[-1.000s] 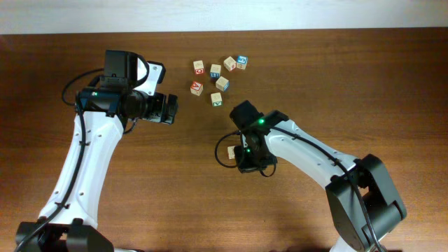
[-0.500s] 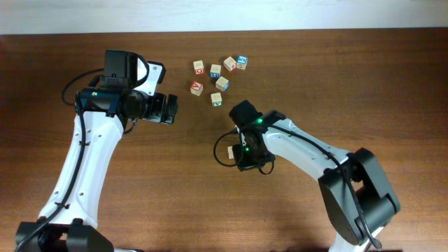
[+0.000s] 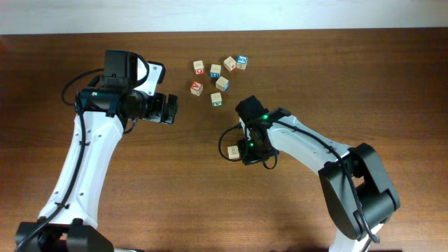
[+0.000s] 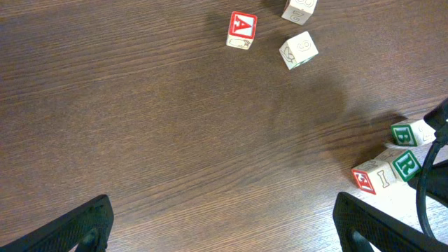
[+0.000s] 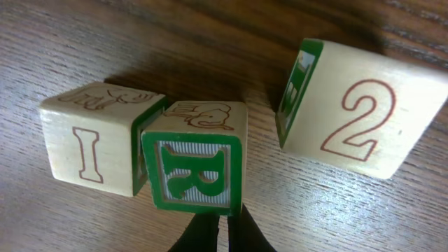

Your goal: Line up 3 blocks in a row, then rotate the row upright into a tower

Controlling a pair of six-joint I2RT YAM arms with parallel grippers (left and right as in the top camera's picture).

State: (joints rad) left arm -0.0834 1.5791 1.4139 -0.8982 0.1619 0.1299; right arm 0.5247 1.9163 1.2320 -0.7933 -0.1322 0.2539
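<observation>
**Pincers divided: left pincer (image 3: 168, 110) held wide and idle, right pincer (image 5: 217, 234) pressed shut at pale wooden cube with a green-bordered green letter R (image 5: 196, 157)**

On the left, nothing is seen to have altered over the past second. The left pincer is kept at full spread above the dark brown wooden table (image 4: 140, 126), with nothing held or touched. A pale wooden cube with a red letter A (image 4: 242, 30) lies well ahead of it. Further along, a loose cluster of small wooden cubes (image 3: 222, 83) is shown apart from both arms; their markings are too small to be sorted from above.

On the right, the wrist has been swung slightly. A pale wooden cube beside the wrist (image 3: 233, 152), half covered a second ago, is now shown clear of it. That cube is the one with the red-outlined letter I.

The right pincer is closed to a narrow point, with nothing gripped between its fingers. Its tips appear to be set against the lower edge of the R cube. That cube is stood flat on the table, touching a pale wooden cube with a red-outlined letter I (image 5: 91, 140). A tilted pale wooden cube with a red-outlined numeral 2 (image 5: 350, 119) is set apart on the other side.

A nudge with closed tips is judged to be the means of rotation, and the R cube's turn is judged under way. How many of the three turns are done cannot be read.
</observation>
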